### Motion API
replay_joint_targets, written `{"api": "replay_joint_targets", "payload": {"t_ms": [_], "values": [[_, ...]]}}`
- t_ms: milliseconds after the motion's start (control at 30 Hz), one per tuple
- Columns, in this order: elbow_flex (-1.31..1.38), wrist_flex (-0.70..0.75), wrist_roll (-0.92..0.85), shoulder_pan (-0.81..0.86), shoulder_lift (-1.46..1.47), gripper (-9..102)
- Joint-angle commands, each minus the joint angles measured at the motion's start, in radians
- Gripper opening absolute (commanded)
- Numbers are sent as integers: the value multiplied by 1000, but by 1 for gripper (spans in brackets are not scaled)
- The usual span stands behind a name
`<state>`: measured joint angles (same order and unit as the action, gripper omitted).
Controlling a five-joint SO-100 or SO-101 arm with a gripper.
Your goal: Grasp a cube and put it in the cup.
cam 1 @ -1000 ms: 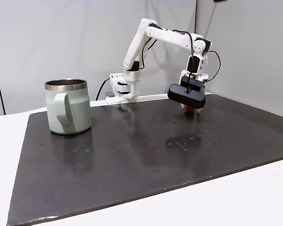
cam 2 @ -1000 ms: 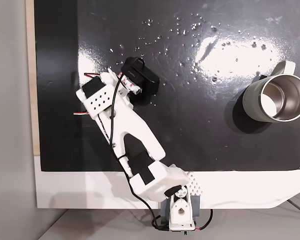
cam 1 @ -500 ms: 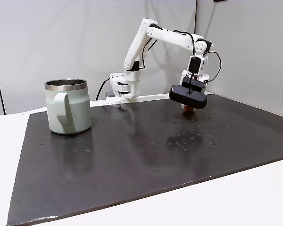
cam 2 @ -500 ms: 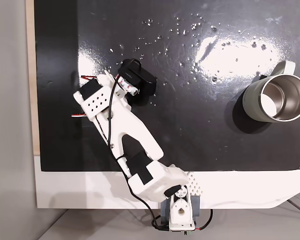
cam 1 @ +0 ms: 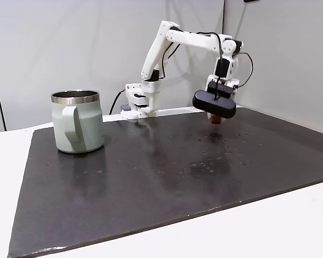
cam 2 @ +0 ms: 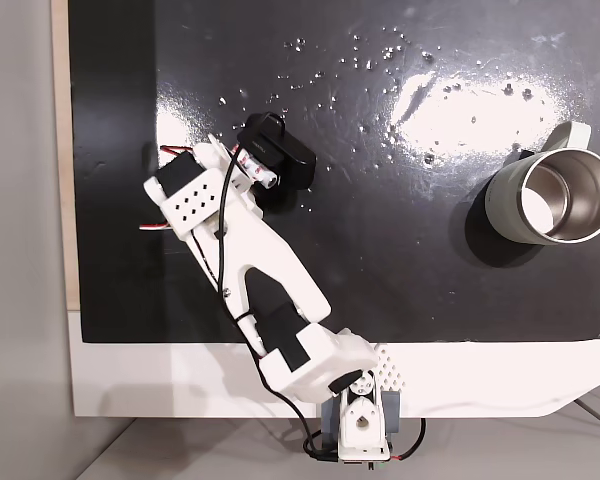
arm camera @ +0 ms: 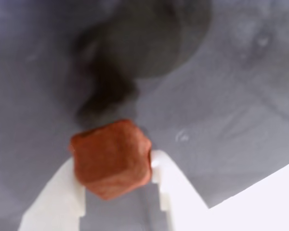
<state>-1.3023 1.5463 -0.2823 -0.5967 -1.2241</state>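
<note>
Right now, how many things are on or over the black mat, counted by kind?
Reddish-brown cube, held in the claw: 1
Pale sage-green mug with steel rim: 1
Total: 2

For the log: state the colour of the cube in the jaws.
Reddish-brown cube, clearest in the wrist view.

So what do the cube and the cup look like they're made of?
Cube: matte reddish-brown with rounded, slightly uneven edges, possibly foam or clay; hard to tell. Cup: probably steel, going by the shiny bare rim and inside, with a smooth sage-green coating outside.
</note>
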Motion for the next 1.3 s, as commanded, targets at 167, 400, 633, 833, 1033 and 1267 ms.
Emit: {"api": "replay_joint_targets", "payload": {"t_ms": [167, 400, 633, 833, 1033, 1267], "values": [[158, 98, 17, 37, -178, 5], [261, 172, 21, 86, -275, 5], [310, 196, 32, 155, -385, 5], [337, 213, 37, 236, -477, 5], [337, 225, 37, 322, -517, 5], [354, 227, 31, 495, -555, 5]]}}
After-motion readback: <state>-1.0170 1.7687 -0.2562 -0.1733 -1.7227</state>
